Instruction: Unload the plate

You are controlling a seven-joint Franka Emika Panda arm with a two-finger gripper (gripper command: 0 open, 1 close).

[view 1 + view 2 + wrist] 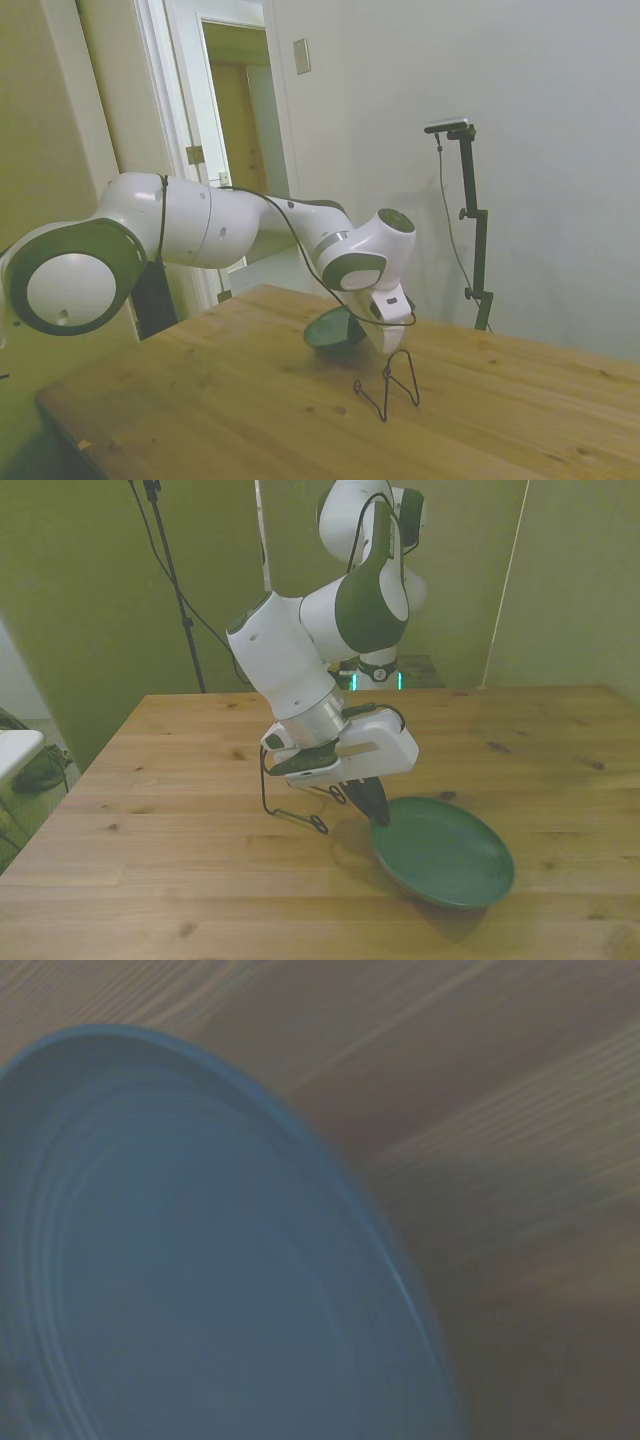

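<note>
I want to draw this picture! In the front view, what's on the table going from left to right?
Wire stand → gripper → green plate. The gripper reaches down to the plate's rim nearest the stand.

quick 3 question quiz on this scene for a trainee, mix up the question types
1. True or false: the plate sits in the wire stand.
2. On which side of the front view does the plate lie relative to the stand?
   A. the front view's left
   B. the front view's right
3. Fill in: the gripper is at the plate's ____.

Key
1. False; it is out of the stand, low over the table.
2. B.
3. Rim, on the side nearest the stand.
</note>
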